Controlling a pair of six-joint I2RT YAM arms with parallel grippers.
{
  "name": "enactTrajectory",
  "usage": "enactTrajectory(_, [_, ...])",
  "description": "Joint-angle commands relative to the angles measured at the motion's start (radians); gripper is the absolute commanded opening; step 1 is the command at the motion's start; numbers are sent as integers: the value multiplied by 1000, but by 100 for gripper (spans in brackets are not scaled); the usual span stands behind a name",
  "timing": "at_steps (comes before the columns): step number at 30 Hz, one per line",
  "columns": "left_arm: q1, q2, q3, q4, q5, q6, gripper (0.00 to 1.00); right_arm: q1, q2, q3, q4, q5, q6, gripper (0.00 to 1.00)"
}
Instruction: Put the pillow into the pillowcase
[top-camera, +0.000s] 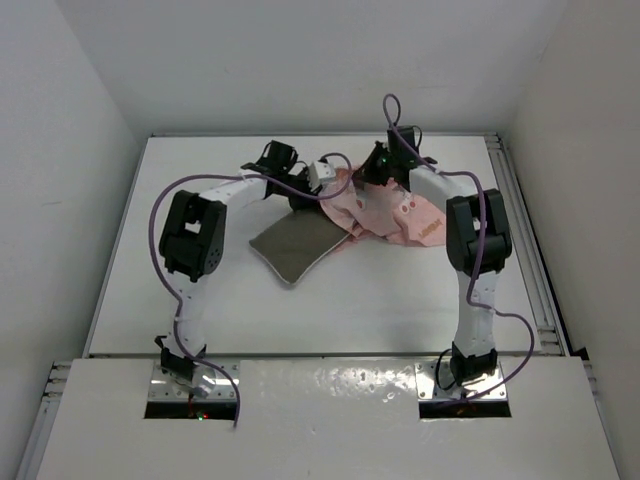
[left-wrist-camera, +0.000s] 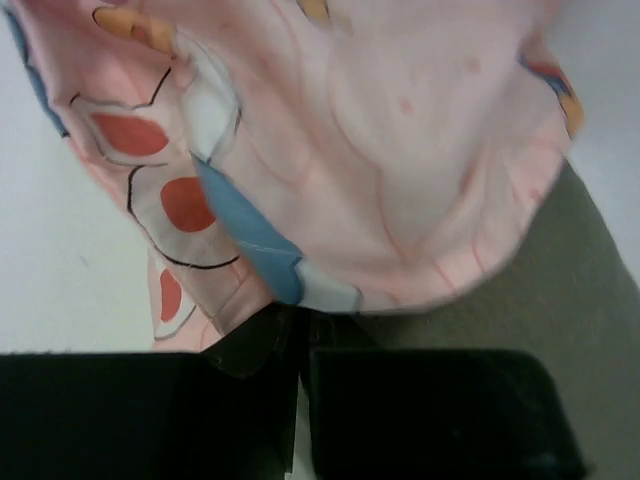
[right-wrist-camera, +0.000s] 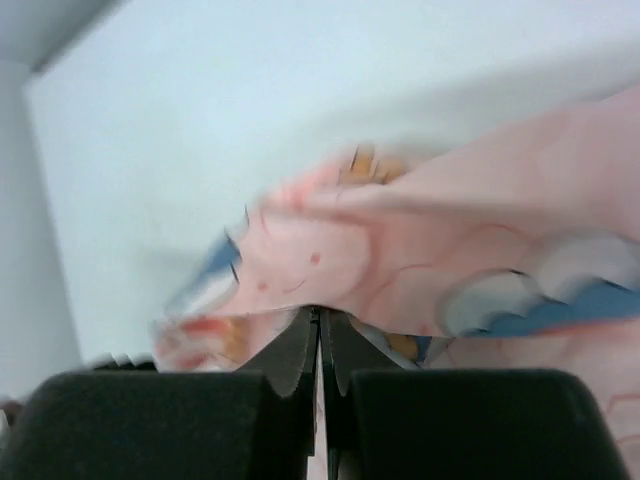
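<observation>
The olive-grey pillow (top-camera: 298, 246) lies flat mid-table, its far right corner tucked under the pink printed pillowcase (top-camera: 392, 212). The pillowcase lies bunched behind and to the right of it. My left gripper (top-camera: 312, 186) is at the pillowcase's left edge. In the left wrist view its jaws are shut (left-wrist-camera: 298, 322) on the hem of the pillowcase (left-wrist-camera: 400, 170), with the pillow (left-wrist-camera: 570, 310) just beneath to the right. My right gripper (top-camera: 372, 172) is at the far edge of the fabric. Its jaws (right-wrist-camera: 321, 318) are pinched shut on an edge of the pillowcase (right-wrist-camera: 420, 260), which is lifted off the table.
The white table (top-camera: 400, 300) is walled in by white panels on the left, back and right. A metal rail (top-camera: 530, 250) runs along the table's right side. Purple cables loop off both arms.
</observation>
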Motion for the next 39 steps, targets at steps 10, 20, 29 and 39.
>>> enactTrajectory(10, [59, -285, -175, -388, -4, -172, 38, -4, -75, -33, 104, -198, -98, 34])
enactTrajectory(20, [186, -356, -288, -195, -209, -190, 64, 126, -477, -485, 9, 12, -241, 99])
enactTrajectory(29, [174, -222, -314, 30, -210, -152, 66, 361, -529, -576, 87, 204, -24, 99])
enactTrajectory(39, [155, -170, -311, 74, -172, -165, 48, 532, -405, -481, 15, 314, 138, 99])
